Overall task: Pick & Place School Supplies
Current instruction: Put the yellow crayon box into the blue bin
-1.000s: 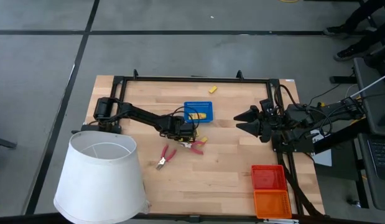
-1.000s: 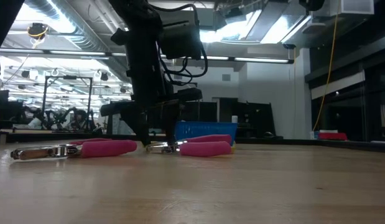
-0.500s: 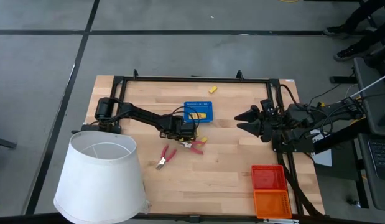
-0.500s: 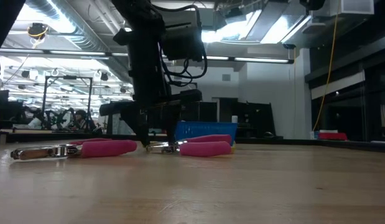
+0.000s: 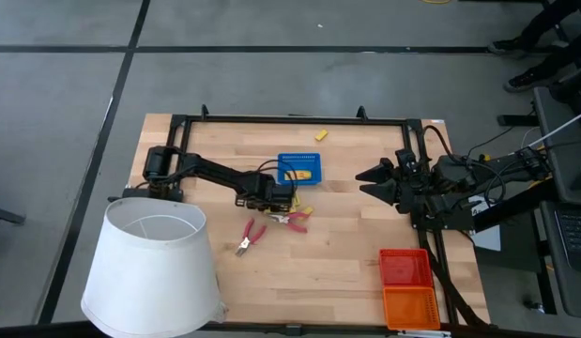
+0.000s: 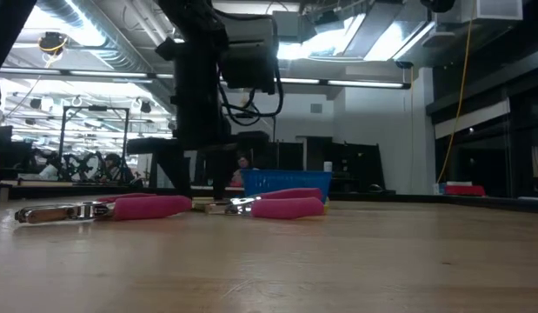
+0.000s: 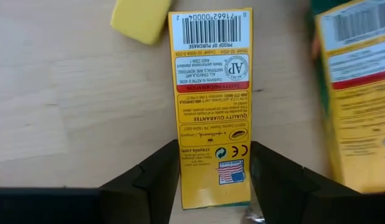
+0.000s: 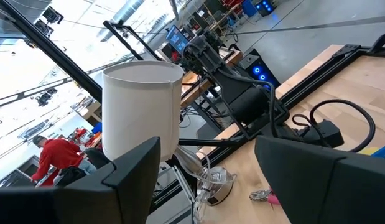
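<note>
Your left gripper (image 7: 214, 180) straddles the flat yellow pack (image 7: 209, 102), fingers spread just wider than it and not visibly clamped. It looks light, stiff and smooth-faced: grip its long edges squarely. Right gripper (image 5: 365, 182) waits spread wide, well apart.

- my left gripper (image 7: 215, 177): matte black plastic-looking fingers
- yellow pack (image 7: 211, 99): printed card, slight sheen
- table (image 7: 68, 106): smooth pale wood grain
- yellow block (image 7: 141, 18): matte, foamy-looking
</note>
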`<action>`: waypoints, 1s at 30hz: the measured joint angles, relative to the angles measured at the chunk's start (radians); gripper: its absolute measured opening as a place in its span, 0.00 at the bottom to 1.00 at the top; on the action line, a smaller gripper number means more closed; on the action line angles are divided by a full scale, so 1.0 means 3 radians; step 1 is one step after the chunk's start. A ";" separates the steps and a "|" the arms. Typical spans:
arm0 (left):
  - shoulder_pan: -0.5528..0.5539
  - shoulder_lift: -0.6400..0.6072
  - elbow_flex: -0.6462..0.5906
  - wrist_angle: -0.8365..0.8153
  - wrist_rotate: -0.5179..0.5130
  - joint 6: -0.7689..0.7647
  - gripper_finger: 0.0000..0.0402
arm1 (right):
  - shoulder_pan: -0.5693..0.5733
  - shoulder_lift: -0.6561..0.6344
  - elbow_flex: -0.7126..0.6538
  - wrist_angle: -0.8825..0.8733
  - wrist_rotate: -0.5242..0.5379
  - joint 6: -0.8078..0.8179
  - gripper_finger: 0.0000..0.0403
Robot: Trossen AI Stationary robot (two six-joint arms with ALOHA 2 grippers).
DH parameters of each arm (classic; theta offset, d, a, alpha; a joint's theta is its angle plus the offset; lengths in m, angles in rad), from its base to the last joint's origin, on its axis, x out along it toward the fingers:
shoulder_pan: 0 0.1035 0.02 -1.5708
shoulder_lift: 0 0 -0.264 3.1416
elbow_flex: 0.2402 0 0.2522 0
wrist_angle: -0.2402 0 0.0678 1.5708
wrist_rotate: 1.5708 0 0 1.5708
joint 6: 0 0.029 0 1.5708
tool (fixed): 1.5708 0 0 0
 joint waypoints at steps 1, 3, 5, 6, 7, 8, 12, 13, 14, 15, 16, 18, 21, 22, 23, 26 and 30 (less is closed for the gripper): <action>0.0005 -0.0003 -0.0002 -0.0057 -0.0007 0.0007 0.45 | 0.0000 0.0000 0.0000 0.0000 0.0000 0.0000 0.66; 0.0008 -0.0003 -0.0006 -0.0116 -0.0029 0.0078 0.45 | 0.0000 0.0000 0.0000 -0.0001 0.0001 0.0000 0.66; 0.0006 -0.0003 -0.0006 -0.0117 -0.0047 0.0165 0.45 | 0.0000 0.0000 0.0000 0.0000 0.0003 0.0001 0.66; 0.0008 -0.0003 -0.0007 -0.0117 -0.0049 0.0191 0.45 | -0.0001 0.0000 0.0000 0.0000 0.0003 0.0001 0.66; 0.0006 -0.0003 -0.0008 -0.0115 -0.0061 0.0202 0.45 | 0.0000 0.0000 0.0000 -0.0001 0.0003 0.0001 0.66; 0.0006 -0.0003 -0.0008 -0.0111 -0.0073 0.0205 0.45 | 0.0000 0.0000 0.0000 0.0000 0.0004 0.0001 0.66; 0.0020 -0.0003 -0.0014 -0.0084 -0.0097 0.0188 0.46 | 0.0000 0.0000 0.0000 0.0000 0.0017 0.0003 0.66; 0.0030 -0.0003 -0.0014 -0.0084 -0.0094 0.0157 0.46 | 0.0000 0.0000 0.0000 0.0000 0.0017 0.0004 0.66; 0.0033 -0.0003 -0.0014 -0.0084 -0.0090 0.0137 0.46 | 0.0000 0.0000 0.0000 0.0000 0.0017 0.0013 0.66; 0.0033 -0.0003 -0.0014 -0.0084 -0.0104 0.0131 0.46 | 0.0000 0.0000 0.0000 0.0000 0.0017 0.0016 0.66; 0.0033 -0.0003 -0.0003 -0.0095 -0.0131 0.0134 0.45 | -0.0001 0.0000 0.0000 0.0000 0.0017 0.0023 0.66; 0.0030 -0.0030 0.0040 -0.0143 -0.0180 0.0159 0.44 | 0.0000 0.0000 0.0000 -0.0001 0.0017 0.0025 0.66; 0.0027 -0.0069 0.0092 -0.0248 -0.0415 0.0180 0.43 | 0.0000 0.0000 0.0000 0.0000 0.0077 0.0027 0.66; 0.0037 -0.0074 0.0096 -0.0336 -0.0530 0.0177 0.43 | 0.0000 0.0000 0.0000 0.0002 0.0090 0.0027 0.66; 0.0048 -0.0089 0.0096 -0.0375 -0.0580 0.0159 0.43 | -0.0001 0.0000 0.0000 0.0004 0.0096 0.0027 0.66; 0.0045 -0.0226 0.0115 -0.0391 -0.0624 0.0140 0.43 | -0.0001 0.0000 0.0000 0.0030 0.0102 0.0030 0.66; 0.0007 -0.0436 0.0114 -0.0371 -0.0747 0.0091 0.43 | -0.0001 0.0000 0.0000 0.0039 0.0103 0.0046 0.66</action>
